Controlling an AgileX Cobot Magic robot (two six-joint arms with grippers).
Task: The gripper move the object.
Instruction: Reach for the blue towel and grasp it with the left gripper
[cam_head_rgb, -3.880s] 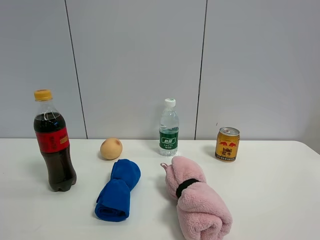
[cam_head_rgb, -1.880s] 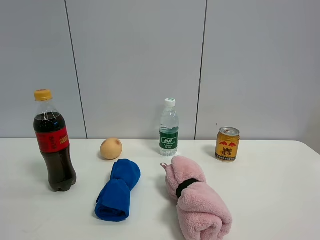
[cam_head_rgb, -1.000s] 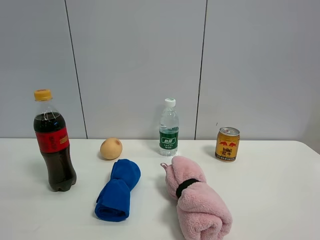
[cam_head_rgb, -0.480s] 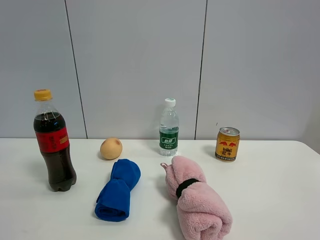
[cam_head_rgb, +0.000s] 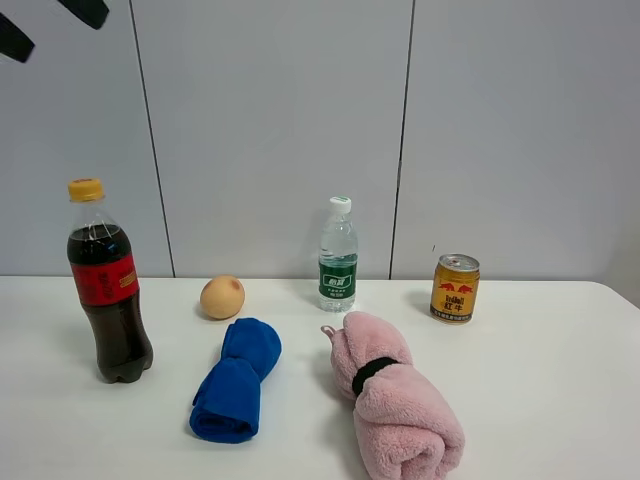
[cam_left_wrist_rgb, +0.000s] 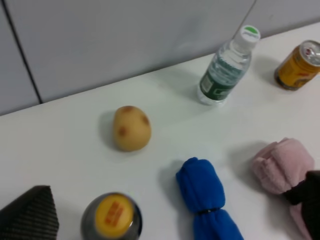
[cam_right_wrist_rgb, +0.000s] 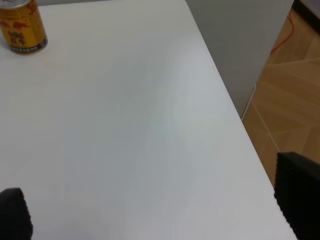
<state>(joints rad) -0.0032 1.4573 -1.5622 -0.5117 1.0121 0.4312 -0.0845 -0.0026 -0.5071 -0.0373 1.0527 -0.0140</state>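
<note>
The blue rolled towel (cam_head_rgb: 237, 380) lies on the white table (cam_head_rgb: 540, 380), pinched in the middle, between the cola bottle and the pink roll. It also shows in the left wrist view (cam_left_wrist_rgb: 205, 195). My left gripper (cam_head_rgb: 48, 25) is open and empty. It hangs high at the top left of the exterior view, far above the table; both fingertips show in its wrist view. My right gripper (cam_right_wrist_rgb: 155, 205) is open and empty over bare table near the right edge, and is out of the exterior view.
A cola bottle (cam_head_rgb: 108, 285) stands at the left, with a potato (cam_head_rgb: 222, 297) behind the blue towel. A water bottle (cam_head_rgb: 338, 256) and a gold can (cam_head_rgb: 455, 288) stand at the back. A pink rolled towel (cam_head_rgb: 395, 400) with a black band lies right of the blue one. The table's right edge (cam_right_wrist_rgb: 235, 115) drops to the floor.
The left gripper's two black jaws have come into the top left corner of the exterior view. The objects on the table have not moved.
</note>
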